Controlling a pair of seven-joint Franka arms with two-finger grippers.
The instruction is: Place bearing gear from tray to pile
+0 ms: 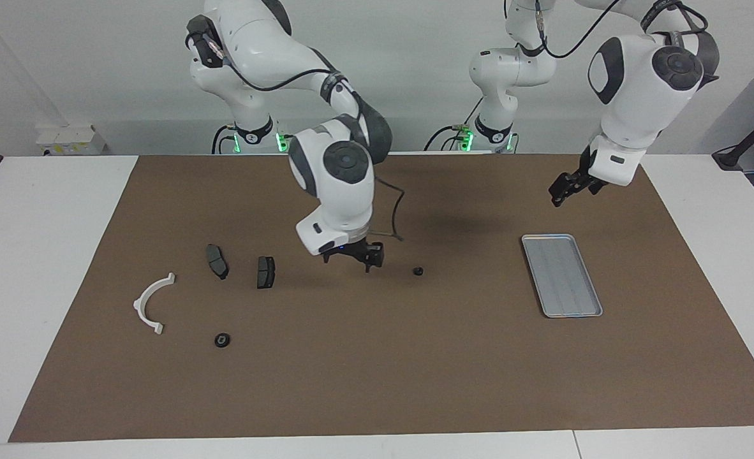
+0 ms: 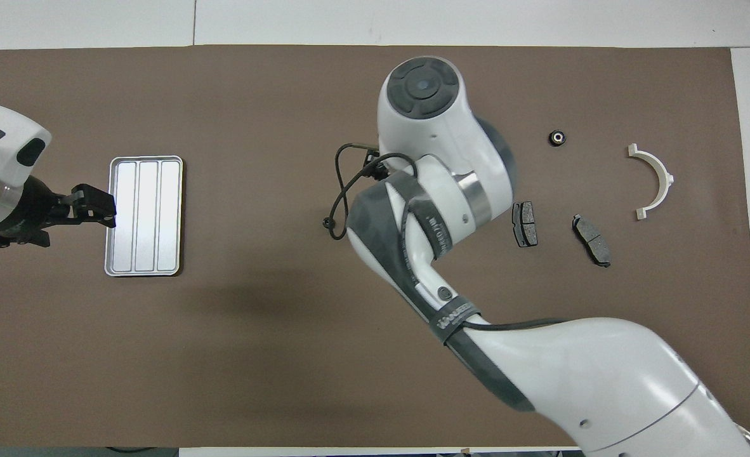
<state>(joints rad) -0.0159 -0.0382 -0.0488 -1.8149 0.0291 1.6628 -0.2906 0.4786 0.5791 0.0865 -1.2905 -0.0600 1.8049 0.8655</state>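
The silver tray lies empty toward the left arm's end of the mat; it also shows in the overhead view. A small black bearing gear lies on the mat mid-table. My right gripper hangs open well above the mat, between that gear and a brake pad. The pile lies toward the right arm's end: the white bracket, two brake pads and a second black gear. My left gripper waits raised beside the tray.
A brown mat covers the table; white table top shows at both ends. A loose black cable hangs from the right wrist. In the overhead view the right arm covers the middle of the mat.
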